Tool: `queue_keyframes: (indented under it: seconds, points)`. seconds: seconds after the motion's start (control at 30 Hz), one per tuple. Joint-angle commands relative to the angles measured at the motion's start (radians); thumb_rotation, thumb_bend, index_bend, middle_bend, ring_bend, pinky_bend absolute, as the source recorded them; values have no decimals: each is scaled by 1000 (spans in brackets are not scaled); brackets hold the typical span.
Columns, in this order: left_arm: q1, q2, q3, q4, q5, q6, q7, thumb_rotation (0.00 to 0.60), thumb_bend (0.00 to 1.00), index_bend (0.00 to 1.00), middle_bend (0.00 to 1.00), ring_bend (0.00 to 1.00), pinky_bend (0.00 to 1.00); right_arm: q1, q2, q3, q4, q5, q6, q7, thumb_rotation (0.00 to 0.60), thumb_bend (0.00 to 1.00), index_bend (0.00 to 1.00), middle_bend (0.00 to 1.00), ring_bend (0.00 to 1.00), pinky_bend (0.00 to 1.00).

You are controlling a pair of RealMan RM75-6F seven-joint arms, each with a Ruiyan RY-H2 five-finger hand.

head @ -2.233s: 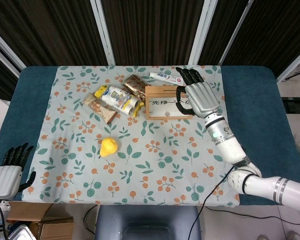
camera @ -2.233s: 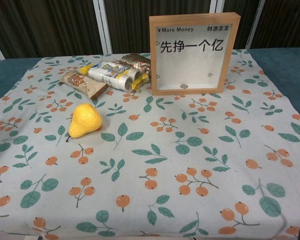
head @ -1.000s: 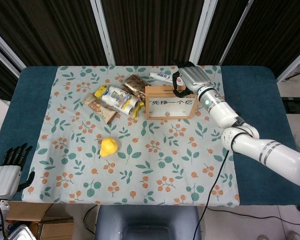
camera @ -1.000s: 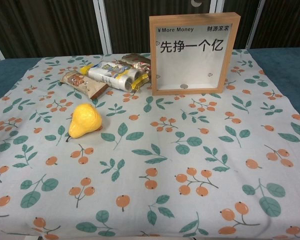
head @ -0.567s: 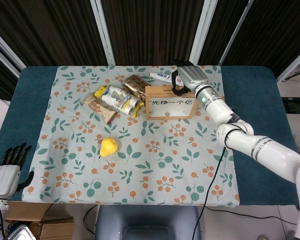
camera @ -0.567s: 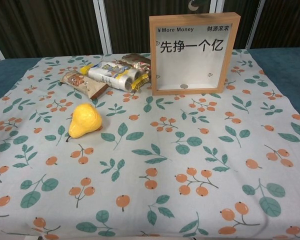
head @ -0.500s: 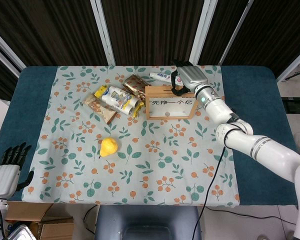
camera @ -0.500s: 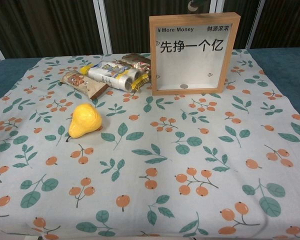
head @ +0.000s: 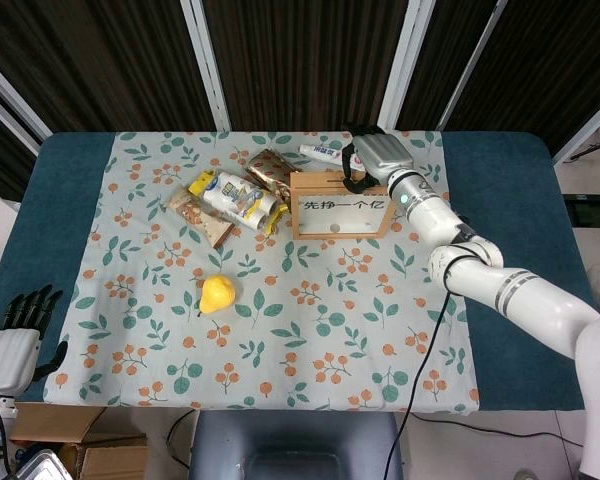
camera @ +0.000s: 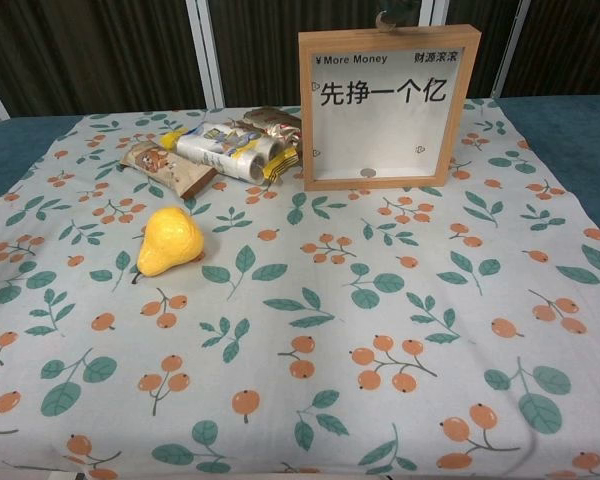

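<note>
Since the earlier frames, the right hand (head: 371, 159) has been brought from above the wooden frame (head: 340, 204) to its top rear edge; whether its fingers grasp cannot be told. One frame is seen, lettered "More Money". The left hand (head: 12, 345) hangs open over the table's front left corner. One yellow pear (head: 216, 294) lies apart.

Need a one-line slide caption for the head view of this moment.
Right hand reaches behind the upright wooden frame, beside a tube; left hand waits over the table's corner.
</note>
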Motion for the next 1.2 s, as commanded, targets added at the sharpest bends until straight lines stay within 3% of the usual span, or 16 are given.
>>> queue_keyframes:
  seconds: [0.03,1.2]
  points:
    - [0,-1,1,2,0,-1,-1,600,410,0,0,0,0,4,-1,-3,-1,1,0,6,600,544,777,135,0,0]
    - [3,1,0,12,-6,-4,-16,600,410,0,0,0,0,43,-32,-54,37,26,6,33,600,548,778,135,0,0]
